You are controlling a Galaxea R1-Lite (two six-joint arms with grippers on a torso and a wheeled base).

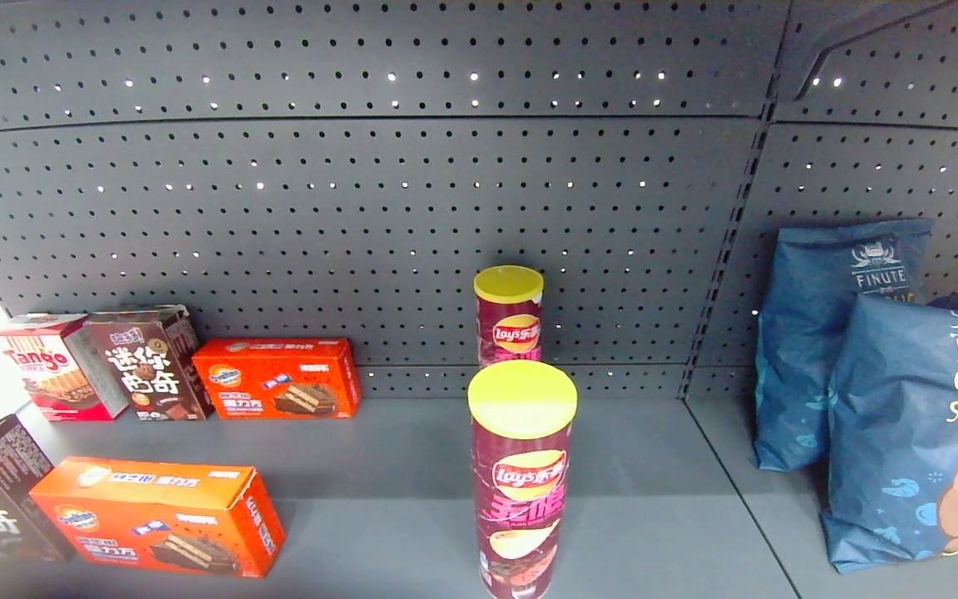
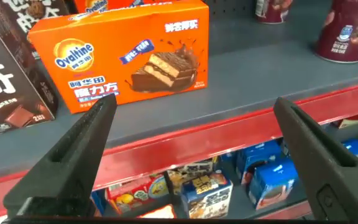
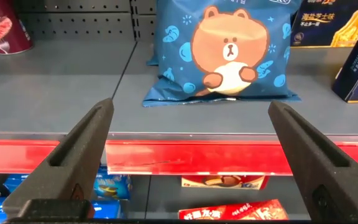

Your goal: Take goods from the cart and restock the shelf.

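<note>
My left gripper (image 2: 194, 106) and right gripper (image 3: 190, 104) show jaws spread, empty. A maroon, yellow-lidded chip can (image 1: 520, 491) stands lower centre.

Maroon can (image 1: 519, 491), yellow lid (image 1: 521, 398)

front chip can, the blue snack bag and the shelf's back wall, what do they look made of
Front chip can: probably a cardboard tube in a glossy printed wrap; its flat yellow lid looks like matte plastic. Blue snack bag: thin plastic film, judging by creases and the puckered top. Back wall: painted sheet metal, matte grey, with punched holes.
</note>
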